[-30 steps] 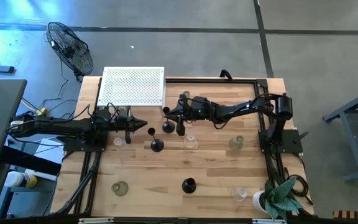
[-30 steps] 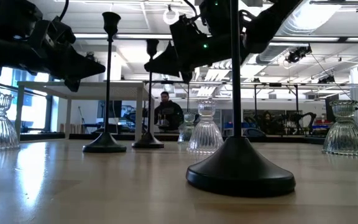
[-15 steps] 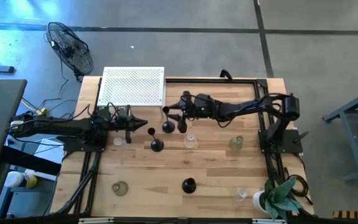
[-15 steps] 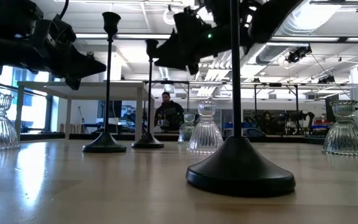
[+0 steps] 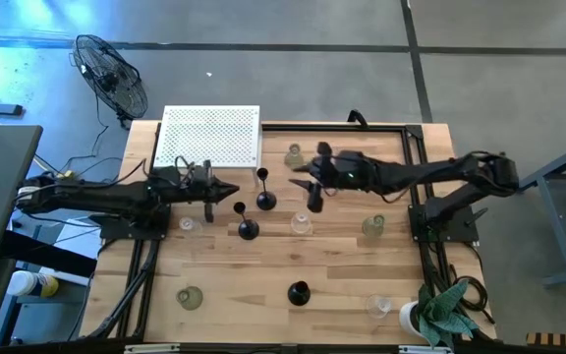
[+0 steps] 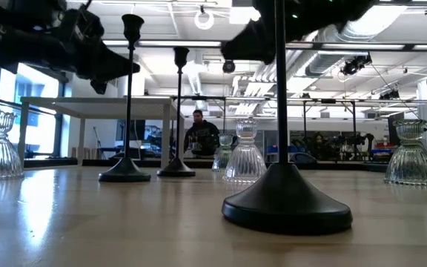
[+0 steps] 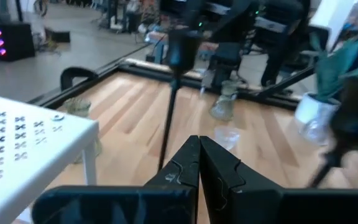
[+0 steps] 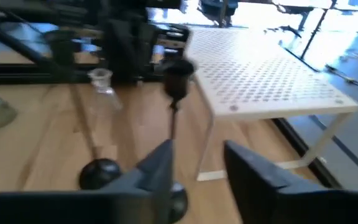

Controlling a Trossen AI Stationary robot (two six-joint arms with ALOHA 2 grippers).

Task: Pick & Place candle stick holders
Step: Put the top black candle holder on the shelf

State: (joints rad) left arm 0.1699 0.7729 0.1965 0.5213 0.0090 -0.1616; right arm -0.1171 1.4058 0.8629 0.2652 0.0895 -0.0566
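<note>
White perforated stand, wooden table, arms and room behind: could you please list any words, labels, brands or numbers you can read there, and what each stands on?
No text can be read in any view.
White perforated stand: a pattern of holes only, no writing.
Wooden table: bare wood, no label.
Room behind, in the low view: anything that might be a sign is too small and blurred to read.

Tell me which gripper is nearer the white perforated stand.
Left. The left gripper sits just below the white stand's front edge; the right gripper is farther off to its side.
</note>
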